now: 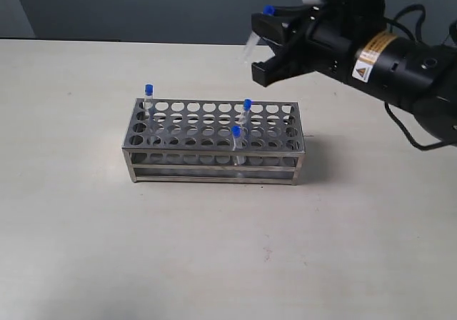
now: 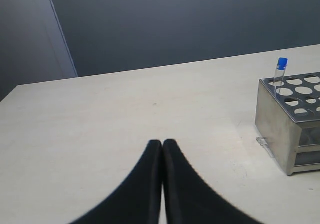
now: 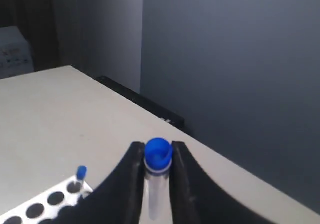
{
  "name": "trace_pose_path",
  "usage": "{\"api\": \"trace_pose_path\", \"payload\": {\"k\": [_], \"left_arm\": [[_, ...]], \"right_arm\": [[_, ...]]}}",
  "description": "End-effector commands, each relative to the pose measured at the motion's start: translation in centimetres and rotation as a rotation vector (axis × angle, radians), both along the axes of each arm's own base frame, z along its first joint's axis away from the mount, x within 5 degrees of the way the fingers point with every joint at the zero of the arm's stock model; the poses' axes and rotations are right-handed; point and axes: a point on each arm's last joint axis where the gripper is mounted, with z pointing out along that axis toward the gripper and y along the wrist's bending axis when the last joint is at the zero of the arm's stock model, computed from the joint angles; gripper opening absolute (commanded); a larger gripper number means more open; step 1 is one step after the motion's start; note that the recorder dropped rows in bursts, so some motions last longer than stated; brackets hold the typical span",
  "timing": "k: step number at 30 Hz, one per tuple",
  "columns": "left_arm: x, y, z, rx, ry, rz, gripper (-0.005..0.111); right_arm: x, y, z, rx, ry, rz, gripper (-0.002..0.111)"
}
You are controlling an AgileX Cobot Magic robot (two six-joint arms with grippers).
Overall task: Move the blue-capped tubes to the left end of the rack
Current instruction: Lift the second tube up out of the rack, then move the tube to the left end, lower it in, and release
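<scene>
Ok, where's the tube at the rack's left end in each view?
Exterior: corner tube in the rack's back left corner hole.
Left wrist: corner tube in the corner of the rack end facing the camera.
Right wrist: corner tube, small, beside the right gripper and held tube.
Shared landmark: that rack corner.

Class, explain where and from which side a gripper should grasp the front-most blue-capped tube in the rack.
Grip the front-most tube at its cap and neck, coming from straight above. It stands upright, and only that part rises above the perforated top plate of the rack.
</scene>
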Motion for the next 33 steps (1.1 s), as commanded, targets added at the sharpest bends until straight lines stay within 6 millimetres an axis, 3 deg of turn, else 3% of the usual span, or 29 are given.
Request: {"api": "trace_pose_path", "payload": {"k": [1,8,16,33], "left_arm": [[0.0,0.0,0.2,0.001,-0.010,-0.004,0.001],[0.0,0.0,0.2,0.001,-0.010,-0.004,0.001],[0.0,0.0,0.2,0.001,-0.010,-0.004,0.001],[0.0,0.0,0.2,0.002,-0.015,-0.004,0.001]], "right_arm": [[-0.1,3.2,1.2,-0.035,-0.025,0.082,-0.001],[1.2,9.3,-0.7,-0.102,0.022,0.157,-0.001],[2.1,13.9,-4.8,-0.196,0.116,0.194,-0.001],[2.0,15.6,-9.8,-0.251,0.174,0.242,0.002]]}}
